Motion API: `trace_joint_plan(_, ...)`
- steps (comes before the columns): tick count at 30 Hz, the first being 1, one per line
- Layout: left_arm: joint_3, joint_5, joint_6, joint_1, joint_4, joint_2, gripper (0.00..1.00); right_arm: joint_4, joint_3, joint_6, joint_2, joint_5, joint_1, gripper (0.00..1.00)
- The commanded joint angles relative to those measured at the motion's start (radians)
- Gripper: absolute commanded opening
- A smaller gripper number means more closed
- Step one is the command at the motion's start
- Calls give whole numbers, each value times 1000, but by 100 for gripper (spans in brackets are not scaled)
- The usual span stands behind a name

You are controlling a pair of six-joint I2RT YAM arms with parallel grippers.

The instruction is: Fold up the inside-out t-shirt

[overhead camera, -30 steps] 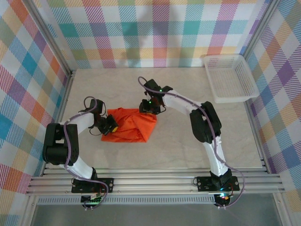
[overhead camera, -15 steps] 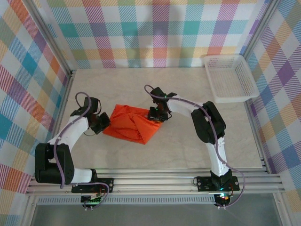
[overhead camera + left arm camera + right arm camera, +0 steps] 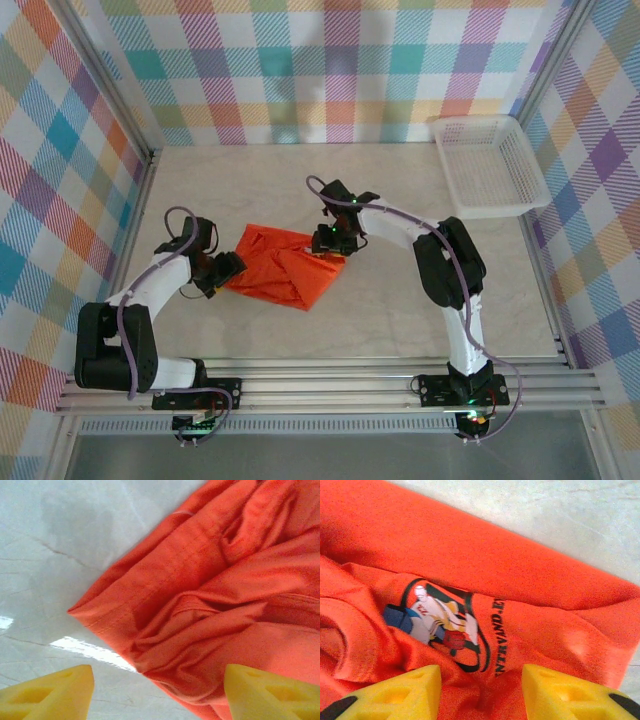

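The inside-out t-shirt [image 3: 283, 267] lies bunched into a rough orange diamond in the middle of the table. My left gripper [image 3: 222, 271] hovers at its left corner, open. In the left wrist view the yellow fingers [image 3: 50, 692] stand wide apart over the shirt's hemmed corner [image 3: 165, 605], and nothing is pinched in the left gripper [image 3: 160, 700]. My right gripper [image 3: 331, 241] sits on the shirt's upper right edge. Its jaws are apart, and a loose ridge of fabric lies in the right gripper [image 3: 482, 697] just below the cartoon print [image 3: 437, 622].
A white mesh basket [image 3: 497, 210] stands at the back right against the checkered wall. Bare marble tabletop [image 3: 380, 310] surrounds the shirt. Metal frame rails run along the near edge [image 3: 330, 380].
The left gripper has opened and let go of the shirt's left corner. The shirt has turned and shifted slightly. The right gripper has moved a little right and its jaws have widened.
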Motion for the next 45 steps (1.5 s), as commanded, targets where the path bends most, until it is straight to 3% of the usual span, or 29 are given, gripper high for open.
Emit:
trace_joint_plan(1, 19, 77, -26, -5, 23, 10, 69, -6, 14, -19, 12, -64, 9, 43)
trace_joint_plan(5, -23, 136, -87, -13, 148, 91, 66, 29, -63, 20, 6, -88, 14, 39)
trace_joint_plan(8, 9, 120, -107, -38, 227, 209, 64, 61, -170, 59, -36, -83, 41, 37)
trace_joint_plan(13, 206, 130, -92, -101, 248, 429, 60, 131, -363, 165, -156, -41, 153, 35)
trace_joint_plan(18, 435, 147, -32, -183, 113, 492, 61, 137, -442, 217, -290, 55, 253, 37)
trace_joint_plan(22, 572, 89, 95, -161, -101, 437, 64, 39, -396, 146, -382, 160, 208, 45)
trace_joint_plan(26, 666, 117, 184, -146, -248, 374, 64, 22, -356, 63, -426, 136, 90, 46)
trace_joint_plan(29, 621, 248, 135, -163, -198, 337, 64, 42, -332, 42, -399, 93, 17, 45)
trace_joint_plan(32, 534, 300, 52, -208, -94, 318, 64, 84, -291, 46, -332, 16, -30, 44)
trace_joint_plan(39, 492, 282, 35, -266, -62, 408, 62, 135, -163, 62, -146, -93, -47, 45)
trace_joint_plan(45, 487, 258, 54, -285, -61, 475, 61, 183, -158, 88, -73, -141, -39, 46)
